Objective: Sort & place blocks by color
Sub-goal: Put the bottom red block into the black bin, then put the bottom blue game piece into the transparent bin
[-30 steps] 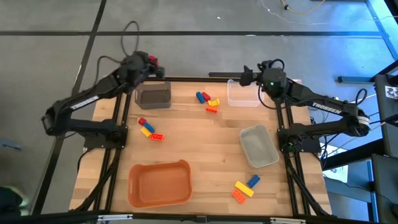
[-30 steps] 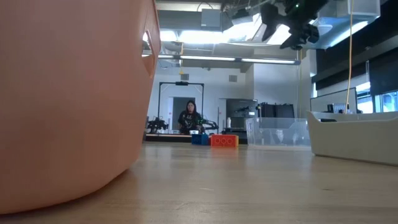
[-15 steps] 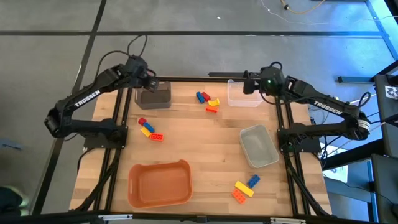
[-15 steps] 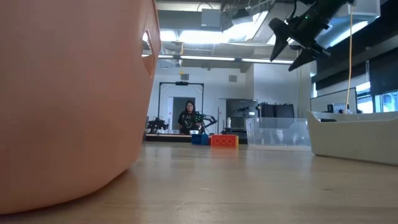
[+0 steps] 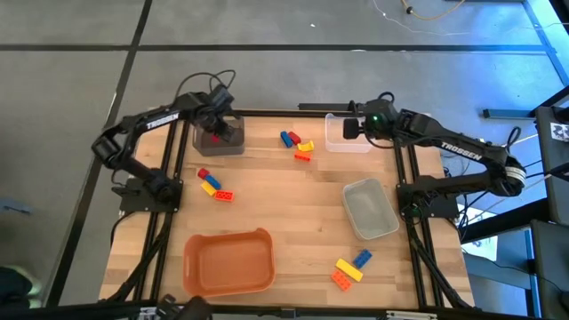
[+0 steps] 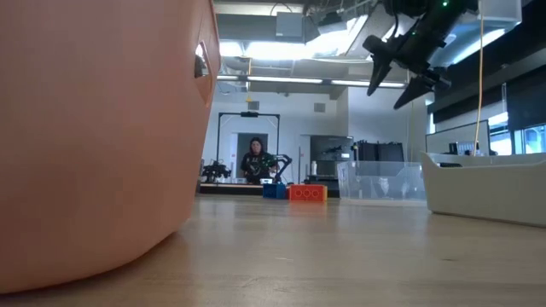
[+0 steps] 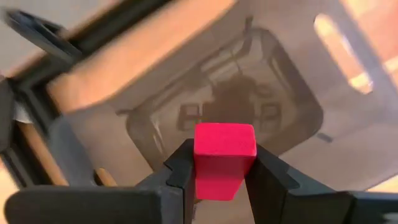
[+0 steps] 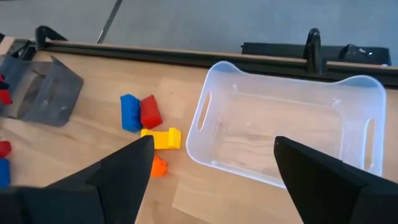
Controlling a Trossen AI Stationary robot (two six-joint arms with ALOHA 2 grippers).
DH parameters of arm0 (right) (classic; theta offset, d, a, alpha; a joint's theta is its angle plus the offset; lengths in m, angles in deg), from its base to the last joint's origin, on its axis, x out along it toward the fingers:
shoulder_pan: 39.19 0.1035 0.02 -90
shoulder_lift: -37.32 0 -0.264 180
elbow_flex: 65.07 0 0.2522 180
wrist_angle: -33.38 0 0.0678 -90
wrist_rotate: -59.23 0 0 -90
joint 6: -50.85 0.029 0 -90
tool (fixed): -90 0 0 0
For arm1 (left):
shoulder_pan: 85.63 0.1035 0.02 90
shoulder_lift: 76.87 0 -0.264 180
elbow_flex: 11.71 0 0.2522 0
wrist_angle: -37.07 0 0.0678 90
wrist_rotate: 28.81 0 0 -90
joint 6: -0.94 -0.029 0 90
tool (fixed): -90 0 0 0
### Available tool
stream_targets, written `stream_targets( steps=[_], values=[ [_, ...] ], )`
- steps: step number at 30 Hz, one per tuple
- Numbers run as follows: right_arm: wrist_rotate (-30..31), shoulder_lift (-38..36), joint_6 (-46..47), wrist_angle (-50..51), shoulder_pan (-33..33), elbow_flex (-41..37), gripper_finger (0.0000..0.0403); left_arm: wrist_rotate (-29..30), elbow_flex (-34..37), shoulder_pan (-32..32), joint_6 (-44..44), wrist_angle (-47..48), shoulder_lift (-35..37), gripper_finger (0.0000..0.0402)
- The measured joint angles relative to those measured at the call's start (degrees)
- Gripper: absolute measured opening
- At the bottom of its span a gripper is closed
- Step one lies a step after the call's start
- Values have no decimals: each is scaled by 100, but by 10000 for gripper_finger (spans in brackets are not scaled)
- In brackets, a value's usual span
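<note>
right now the left end effector [image 7: 221,171] hangs over the dark translucent plastic bin [image 5: 220,138] at the far left of the wooden tabletop [image 5: 284,200], its fingers closed on a small red plastic brick [image 7: 224,158] that sits squarely between them. the wrist view looks straight down into the bin, so the brick appears to be above the bin's floor, though how high is hard to judge. to finish this step well, the release should come only once the brick is well inside the rim, with the fingers parting evenly so it drops flat instead of bouncing out.

the right end effector [image 8: 211,171] waits with its fingers spread wide and empty, just beside the clear plastic bin [image 8: 289,130] at the far edge. near that bin lies a cluster of a blue brick [image 8: 129,112], a red brick [image 8: 150,112], a yellow brick [image 8: 161,137] and an orange brick [image 8: 158,165]. two more groups of bricks rest on the left side [image 5: 213,185] and near the front right [image 5: 350,268], between the orange plastic bin [image 5: 228,263] and the pale grey bin [image 5: 370,209].
</note>
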State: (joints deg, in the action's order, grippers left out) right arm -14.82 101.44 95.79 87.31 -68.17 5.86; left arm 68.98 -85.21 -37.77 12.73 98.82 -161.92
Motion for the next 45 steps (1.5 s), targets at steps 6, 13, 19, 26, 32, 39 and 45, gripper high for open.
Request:
stream_targets(
  steps=[6,13,19,26,32,39,45],
  values=[
    [-62,70,152,8,1,0,332,-1,0,26,20,18,-436,94],
    [-61,70,151,6,1,0,332,58,0,52,-87,-74,-436,183],
    [-8,70,94,-11,1,0,332,-158,-2,286,-177,-94,-211,239],
    [-26,70,-511,-7,3,0,332,-974,-96,354,523,-567,816,247],
    [-769,51,-1411,-89,83,-2,332,-1358,-98,-387,743,-2147,2010,247],
    [-3486,-337,-2779,-599,454,0,332,-2094,-103,-1362,782,-3948,2548,247],
    [-3856,-370,-2259,-387,1815,0,332,-1581,-103,-1850,825,-4685,2549,247]
  ],
)
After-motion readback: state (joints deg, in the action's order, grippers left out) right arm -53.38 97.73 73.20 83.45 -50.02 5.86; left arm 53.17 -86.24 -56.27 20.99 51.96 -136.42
